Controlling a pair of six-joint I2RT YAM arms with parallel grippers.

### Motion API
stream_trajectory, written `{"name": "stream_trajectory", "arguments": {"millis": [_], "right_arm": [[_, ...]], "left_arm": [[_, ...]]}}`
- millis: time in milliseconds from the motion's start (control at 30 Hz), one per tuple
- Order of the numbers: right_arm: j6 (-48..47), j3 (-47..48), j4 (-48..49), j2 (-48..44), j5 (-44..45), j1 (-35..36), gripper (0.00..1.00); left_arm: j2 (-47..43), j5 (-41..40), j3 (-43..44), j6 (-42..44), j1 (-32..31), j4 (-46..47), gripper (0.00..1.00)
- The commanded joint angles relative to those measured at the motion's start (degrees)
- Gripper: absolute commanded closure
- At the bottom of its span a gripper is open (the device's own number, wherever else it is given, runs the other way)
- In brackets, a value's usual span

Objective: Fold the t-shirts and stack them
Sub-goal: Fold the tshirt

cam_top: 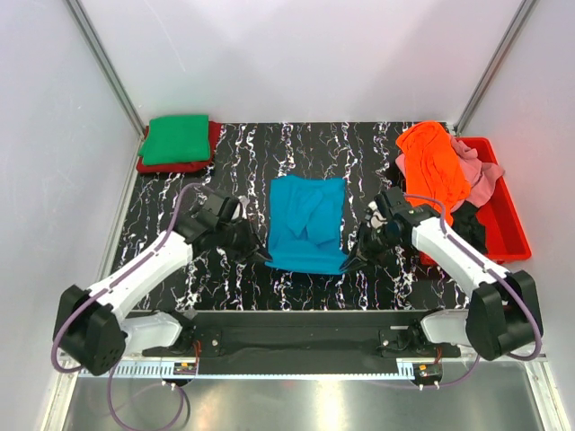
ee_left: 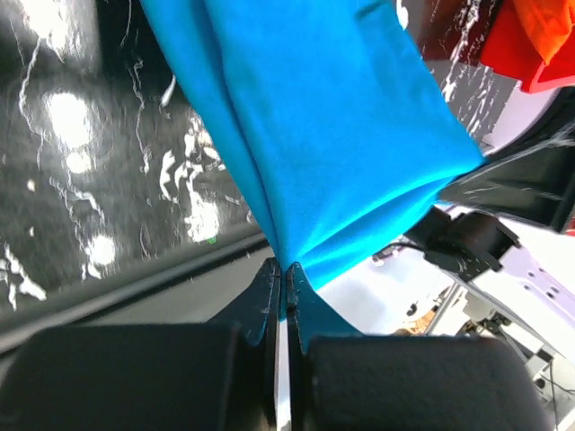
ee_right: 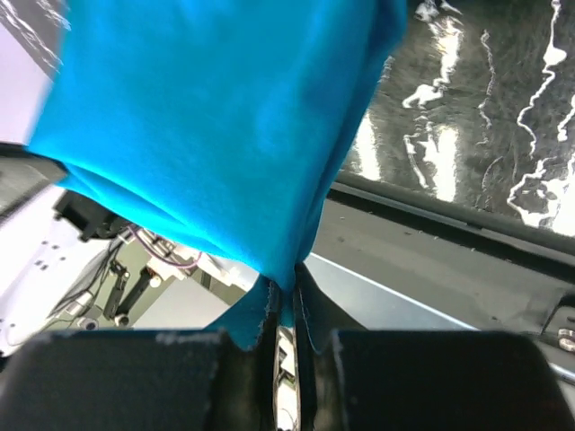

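On the black marbled tabletop (cam_top: 252, 153) we see the teal t-shirt (cam_top: 307, 223) lying at centre, between both arms. The left pincer (cam_top: 262, 257) is clamped on its near left corner, the right pincer (cam_top: 350, 263) on its near right corner.

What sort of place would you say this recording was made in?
Most likely a robotics lab cell, not a home: plain white panel walls on metal posts box in a black marbled table, with t-shirts heaped in a red bin.
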Motion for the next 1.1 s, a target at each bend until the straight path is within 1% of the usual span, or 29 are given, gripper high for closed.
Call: {"name": "stream_trajectory", "arguments": {"millis": [0,33,100,233,367,400,567,600,633,667,700,733,767,800,833,867,900,933,967,1000,1033,1067], "right_arm": [[-0.1,7.4,-9.3,0.2,6.5,-0.2,1.0],[-0.9,11.1,-10.1,2.3,7.4,-0.3,1.0],[-2.8,14.5,-12.0,4.9,9.8,-0.8,1.0],[-5.1,23.1,-13.0,12.3,10.9,-2.9,1.0],[-6.9,29.2,-14.2,18.1,11.1,-4.4,1.0],[-7.4,30.3,-14.2,19.3,11.0,-4.6,1.0],[-8.8,38.1,-15.1,28.2,10.6,-6.8,1.0],[-8.9,39.5,-15.3,31.1,10.5,-7.2,1.0],[-9.3,42.7,-15.4,32.9,10.3,-7.6,1.0],[-9.5,44.7,-15.5,34.8,10.2,-8.0,1.0],[-9.8,46.9,-15.9,36.9,10.4,-9.0,1.0],[-9.9,52.2,-16.2,41.4,10.2,-9.5,1.0],[-9.6,55.3,-17.0,44.1,10.4,-10.0,1.0],[-9.2,58.7,-17.7,46.6,10.9,-10.5,0.95],[-8.8,65.5,-18.1,51.7,10.7,-10.5,0.56],[-8.6,69.2,-18.5,54.1,10.4,-10.5,0.34],[-7.9,72.9,-19.7,59.2,11.2,-10.6,0.01],[-7.8,82.0,-22.4,61.8,12.5,-10.6,0.0],[-8.2,87.2,-28.6,64.3,13.7,-10.6,0.0],[-8.3,91.1,-30.5,66.9,13.5,-10.5,0.0],[-8.2,94.2,-31.3,66.9,13.1,-10.4,0.0],[-8.3,93.9,-31.1,66.2,13.8,-10.4,0.0]], "left_arm": [[-0.9,-2.4,6.1,-0.9,0.8,-8.0,1.0],[-0.4,-2.8,7.1,-0.6,1.1,-8.4,1.0],[1.8,-2.9,9.6,-0.3,2.6,-8.7,1.0],[7.4,-1.3,14.3,1.4,6.4,-8.8,1.0],[14.6,1.2,20.6,4.2,9.6,-9.1,1.0],[17.8,2.1,22.9,5.4,10.0,-9.3,1.0],[27.8,5.8,31.0,7.7,12.9,-10.1,1.0],[29.7,6.3,34.3,7.8,13.4,-10.3,1.0],[33.8,7.3,36.0,7.7,13.8,-10.3,1.0],[35.7,7.5,38.2,7.7,14.6,-10.3,1.0],[37.9,7.9,42.6,7.6,15.1,-10.7,1.0],[40.6,8.7,45.1,7.3,15.5,-10.8,1.0],[45.5,8.8,50.7,7.6,16.3,-10.9,0.98],[48.8,9.1,53.7,7.6,16.7,-11.4,0.94],[51.6,10.9,56.8,7.1,17.0,-11.4,0.76],[57.9,11.6,60.2,7.1,17.8,-11.3,0.62],[61.0,12.3,67.6,7.3,18.4,-12.9,0.51],[63.6,13.1,71.3,7.3,18.7,-13.6,0.09],[68.2,13.5,74.4,7.7,19.2,-13.6,0.01],[69.9,13.8,79.6,8.3,19.4,-13.7,0.01],[71.4,13.4,81.6,8.8,19.7,-13.8,0.01],[71.8,13.2,82.5,9.9,20.2,-13.9,0.01]]}}
